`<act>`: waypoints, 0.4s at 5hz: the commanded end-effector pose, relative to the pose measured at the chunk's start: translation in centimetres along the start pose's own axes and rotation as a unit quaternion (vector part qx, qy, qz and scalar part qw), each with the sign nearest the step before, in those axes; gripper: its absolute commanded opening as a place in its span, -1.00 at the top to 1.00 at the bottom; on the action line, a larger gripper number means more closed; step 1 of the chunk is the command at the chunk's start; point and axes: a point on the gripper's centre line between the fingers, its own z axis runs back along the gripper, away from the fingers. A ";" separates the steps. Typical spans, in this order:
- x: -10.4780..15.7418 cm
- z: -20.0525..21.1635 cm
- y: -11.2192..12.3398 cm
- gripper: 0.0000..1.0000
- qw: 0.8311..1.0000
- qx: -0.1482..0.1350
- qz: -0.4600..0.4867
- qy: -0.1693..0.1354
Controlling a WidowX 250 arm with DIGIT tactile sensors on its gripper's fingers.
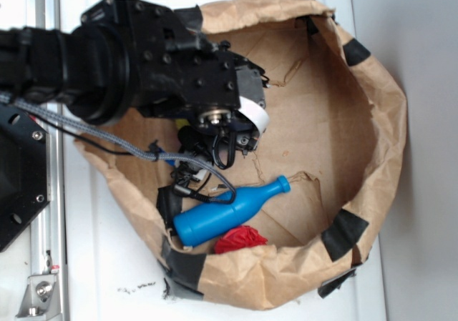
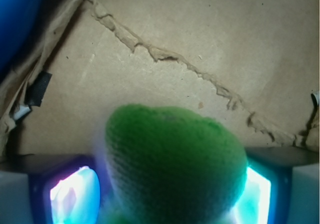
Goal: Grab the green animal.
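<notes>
Green animal (image 2: pixel 172 166) clamped between fingers (image 2: pixel 75 196), above brown paper bag (image 2: pixel 210 39)

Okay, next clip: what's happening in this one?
A WidowX arm is reaching into a taped brown paper basket. In the wrist view the green animal sits between the gripper fingers, which press against both of its sides, so it looks grasped. A blue bottle and a red ball lie untouched near the basket's front wall.

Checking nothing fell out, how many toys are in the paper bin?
3: smooth blue plastic bottle near the front rim, small red ball beside it, fuzzy green plush animal between the gripper fingers. Arm may hide others.
</notes>
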 end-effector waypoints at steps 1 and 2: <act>1.1 -0.7 0.5 -1.00 1.000 0.012 -0.016 -0.011; 0.9 -0.6 0.7 1.00 0.999 0.016 -0.021 -0.023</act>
